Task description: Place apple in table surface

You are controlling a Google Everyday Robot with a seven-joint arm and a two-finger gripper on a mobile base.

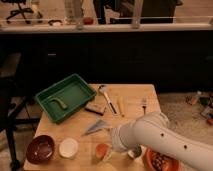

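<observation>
The apple point(101, 150), small and orange-red, rests on the table surface point(132, 95) near its front edge, just right of the white bowl point(68, 147). My white arm comes in from the lower right. My gripper point(107, 152) is well above the table, open, with a pale finger point(112, 153) showing beside the fruit in my view. The wrist hides the rest of the hand.
A green tray point(47, 95) holding a green item sits at the back left. A dark brown bowl point(40, 148) is at the front left and an orange bowl of dark bits point(160, 161) at the front right. A ladle point(105, 92), fork point(144, 105), dark block point(95, 109) and grey wedge point(97, 126) lie mid-table.
</observation>
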